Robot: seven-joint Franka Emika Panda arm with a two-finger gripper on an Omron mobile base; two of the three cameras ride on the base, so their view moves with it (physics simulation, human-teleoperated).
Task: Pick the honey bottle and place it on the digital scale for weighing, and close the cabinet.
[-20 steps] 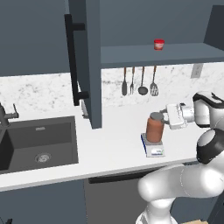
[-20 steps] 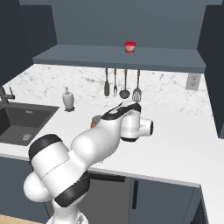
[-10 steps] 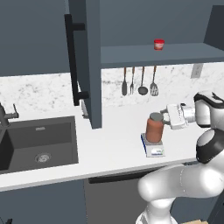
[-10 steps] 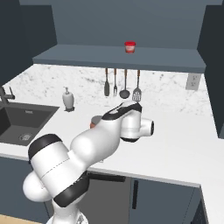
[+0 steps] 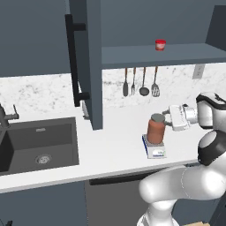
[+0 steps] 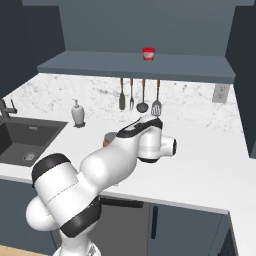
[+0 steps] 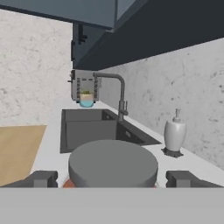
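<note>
The honey bottle [image 5: 155, 129], a reddish-brown jar with a grey lid [image 7: 113, 162], stands upright on the digital scale [image 5: 154, 151] near the counter's front edge. My gripper [image 5: 169, 118] is at the bottle's right side at lid height. It is open in the hand view, where its fingertips [image 7: 42, 178] stand either side of the lid with small gaps. In the right base view my arm hides all but a sliver of the bottle [image 6: 107, 139]. The cabinet's left door [image 5: 87, 62] swings out over the counter, its black bar handle [image 5: 72, 62] facing the room.
A small red jar [image 5: 160, 44] sits on the open cabinet's shelf [image 6: 135, 66]. Utensils [image 5: 143, 82] hang on the back wall. A soap dispenser [image 6: 77, 112] stands beside the sink [image 5: 39, 143] and faucet [image 7: 117, 92] at the left. The cabinet's right door [image 6: 245, 75] also stands open.
The jaws have spread wider off the honey bottle, which stays upright on the scale. The hand has drawn slightly back to the right.
</note>
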